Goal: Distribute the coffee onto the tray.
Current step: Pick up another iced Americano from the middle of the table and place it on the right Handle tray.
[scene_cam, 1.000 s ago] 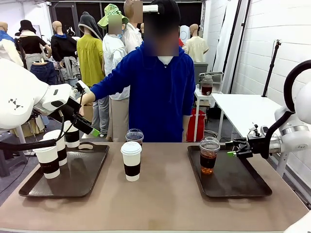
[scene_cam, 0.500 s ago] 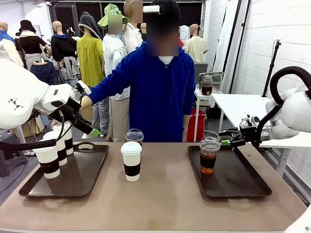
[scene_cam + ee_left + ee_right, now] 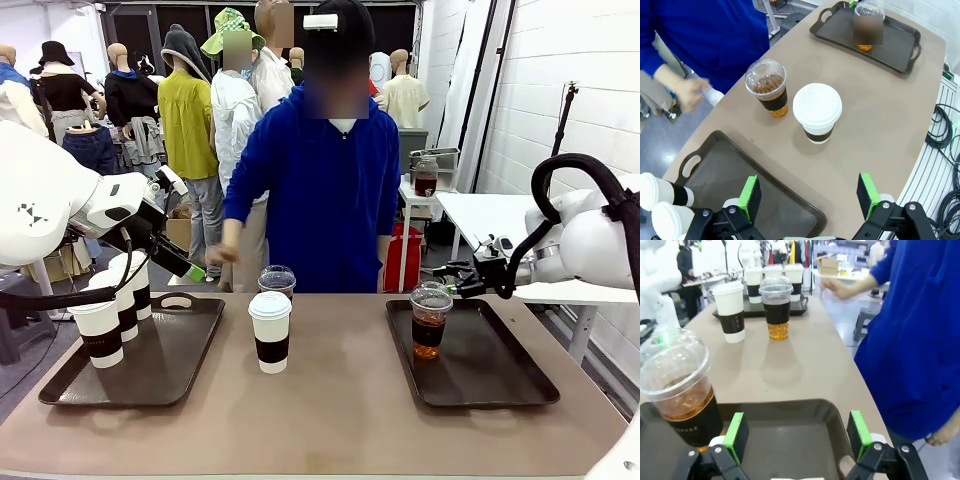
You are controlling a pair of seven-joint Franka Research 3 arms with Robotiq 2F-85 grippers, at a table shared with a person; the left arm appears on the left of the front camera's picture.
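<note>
Across the brown table (image 3: pixel 340 410), the right gripper (image 3: pixel 452 290) is hovering spread wide just beside the iced coffee (image 3: pixel 430 322) on the right tray (image 3: pixel 500 375). The left gripper (image 3: pixel 810 192) is hanging spread above the left tray (image 3: pixel 740 185).

Three white cups (image 3: pixel 100 335) stand on left tray (image 3: pixel 185 350), fourth cup (image 3: pixel 270 332) and iced cup (image 3: pixel 277 281) mid-table, second iced cup (image 3: pixel 430 322) on right tray (image 3: pixel 500 365).

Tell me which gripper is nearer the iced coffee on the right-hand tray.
Right. The right gripper hangs open just beside that iced coffee, at the right tray's far edge. The left gripper is across the table, above the left tray.
</note>
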